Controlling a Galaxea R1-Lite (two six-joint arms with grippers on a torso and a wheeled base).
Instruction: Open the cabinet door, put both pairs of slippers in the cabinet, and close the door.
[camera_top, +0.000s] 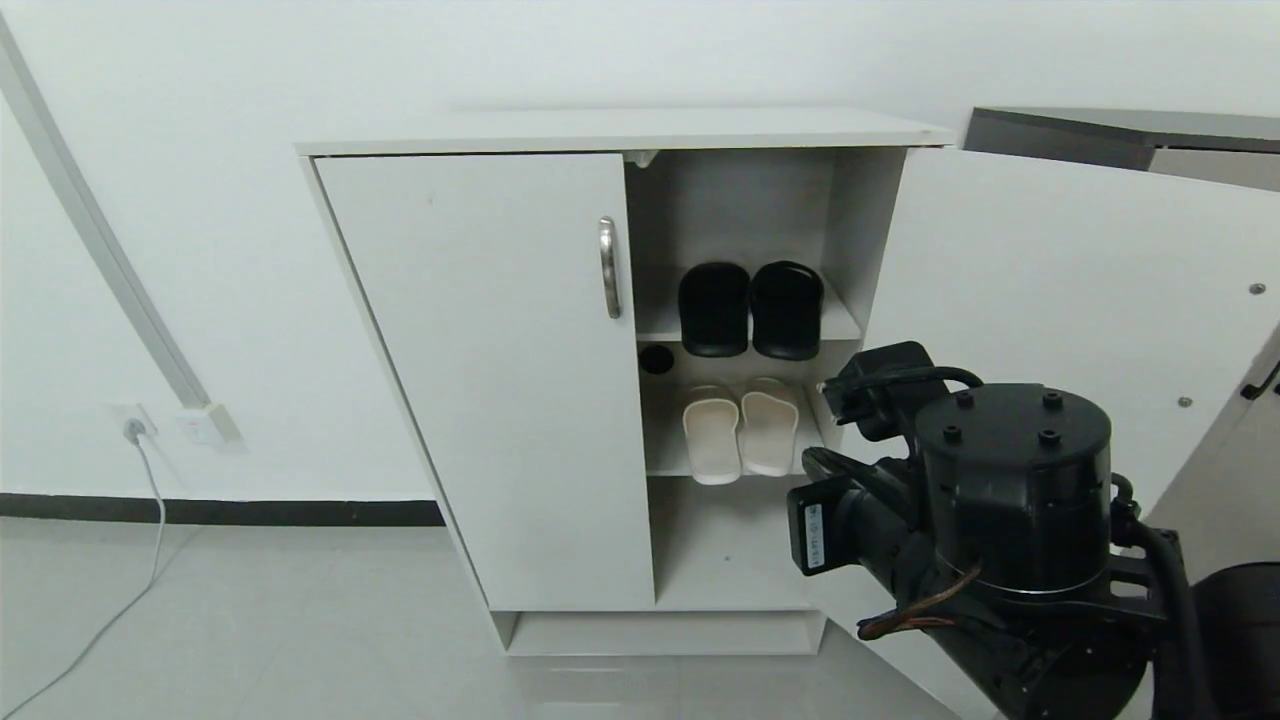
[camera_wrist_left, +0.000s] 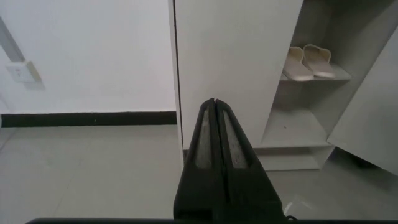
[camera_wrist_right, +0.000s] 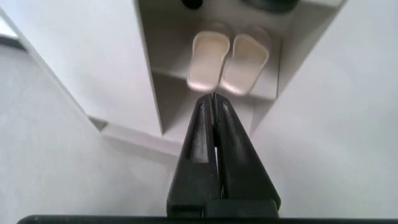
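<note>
White wall (camera_top: 200, 120) backs the cabinet (camera_top: 620, 130), its right door (camera_top: 1050, 300) swung wide; black slippers (camera_top: 750, 310) sit on the shelf above the cream slippers (camera_top: 740, 435). Left gripper (camera_wrist_left: 214, 104) and right gripper (camera_wrist_right: 214, 99) have their jaws pressed together, empty.

- left gripper (camera_wrist_left: 214, 107): jaws pressed flat together, holding nothing.
- right gripper (camera_wrist_right: 214, 102): jaws closed, empty.
- right arm (camera_top: 1010, 490): raised at lower right of the head view, wrist angled forward.
</note>
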